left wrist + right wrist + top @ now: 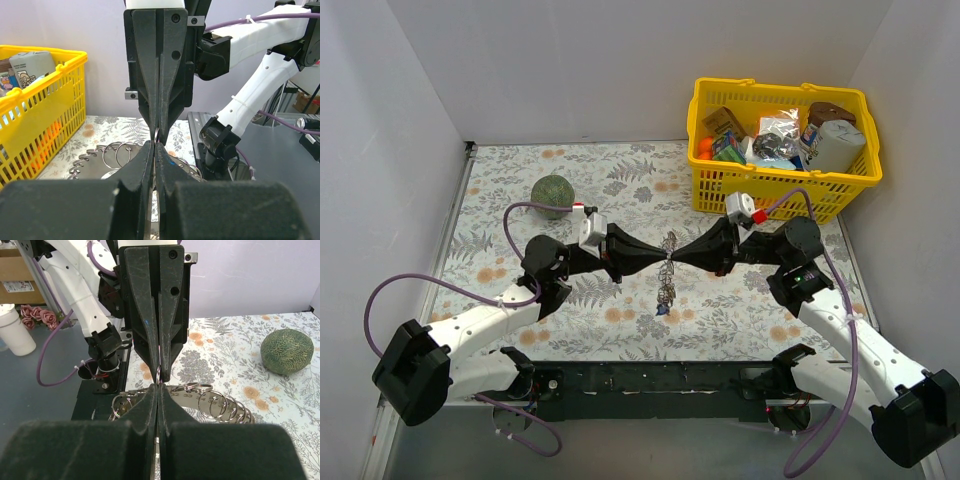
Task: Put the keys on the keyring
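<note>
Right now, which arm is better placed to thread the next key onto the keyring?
Probably neither. The left gripper and right gripper are both shut, tip to tip above the keyring, and the blue key lies about midway between the arms.

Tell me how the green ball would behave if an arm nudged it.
The green ball looks round and sits free on the flat table, so it would probably roll. Its rough, veined skin may resist slipping. Weight cannot be judged.

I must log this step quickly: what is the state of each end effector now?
Left end effector: closed, pinching a thin metal ring.
Right end effector: closed on the same ring, tip to tip.
</note>
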Available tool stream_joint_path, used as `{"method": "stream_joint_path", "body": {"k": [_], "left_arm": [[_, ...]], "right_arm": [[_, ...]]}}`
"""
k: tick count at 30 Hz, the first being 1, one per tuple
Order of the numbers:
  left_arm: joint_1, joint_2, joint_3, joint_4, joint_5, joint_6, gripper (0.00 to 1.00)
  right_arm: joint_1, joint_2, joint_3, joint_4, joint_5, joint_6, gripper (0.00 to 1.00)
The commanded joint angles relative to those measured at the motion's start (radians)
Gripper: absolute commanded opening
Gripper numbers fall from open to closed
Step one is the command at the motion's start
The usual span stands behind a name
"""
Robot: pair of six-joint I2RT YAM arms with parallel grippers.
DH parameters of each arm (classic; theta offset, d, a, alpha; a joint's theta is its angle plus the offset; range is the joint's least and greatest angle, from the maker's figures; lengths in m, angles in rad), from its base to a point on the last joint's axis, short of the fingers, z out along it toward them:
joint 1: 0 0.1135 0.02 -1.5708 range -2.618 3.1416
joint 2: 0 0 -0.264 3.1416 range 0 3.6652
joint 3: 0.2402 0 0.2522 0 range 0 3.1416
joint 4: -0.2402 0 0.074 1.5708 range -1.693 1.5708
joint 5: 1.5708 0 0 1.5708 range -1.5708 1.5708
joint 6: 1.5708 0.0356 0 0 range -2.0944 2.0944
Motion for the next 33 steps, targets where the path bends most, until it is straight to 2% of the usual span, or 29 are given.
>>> {"method": "stream_joint_path", "body": {"k": [1,4,5,6,10,11,14,17,20,24,28,33], "left_arm": [[0.003,-0.009,0.063,-0.02,0.024,0.011,0.0],[0.003,-0.011,0.094,-0.132,0.053,0.06,0.0],[0.003,-0.011,0.117,-0.167,0.065,0.077,0.0],[0.001,-0.012,0.129,-0.247,0.067,0.114,0.0],[0.003,-0.029,0.186,-0.441,0.053,0.209,0.22],[0.001,-0.037,0.198,-0.471,0.044,0.226,0.33],[0.003,-0.051,0.217,-0.565,0.029,0.287,0.44],[0.001,-0.051,0.261,-0.672,0.021,0.353,0.47],[0.003,-0.023,0.321,-0.8,0.033,0.416,0.48],[0.003,0.031,0.391,-0.97,0.073,0.477,0.45],[0.001,0.08,0.433,-1.047,0.108,0.514,0.34],[0.001,0.113,0.451,-1.07,0.133,0.522,0.26]], "right_arm": [[0.009,0.007,0.034,-0.03,-0.007,-0.039,0.01],[0.009,0.004,0.067,-0.149,0.008,-0.121,0.01],[0.009,0.005,0.098,-0.239,0.02,-0.183,0.01],[0.009,0.007,0.112,-0.284,0.023,-0.213,0.01],[0.009,0.051,0.188,-0.474,-0.003,-0.351,0.01],[0.009,0.064,0.208,-0.558,-0.015,-0.383,0.01],[0.009,0.111,0.284,-0.71,-0.043,-0.487,0.01],[0.009,0.156,0.359,-0.847,-0.053,-0.596,0.01],[0.009,0.185,0.406,-0.931,-0.053,-0.661,0.01],[0.009,0.194,0.413,-0.942,-0.064,-0.676,0.01],[0.01,0.202,0.414,-0.955,-0.056,-0.685,0.01],[0.009,0.202,0.411,-0.955,-0.052,-0.685,0.01]]}}
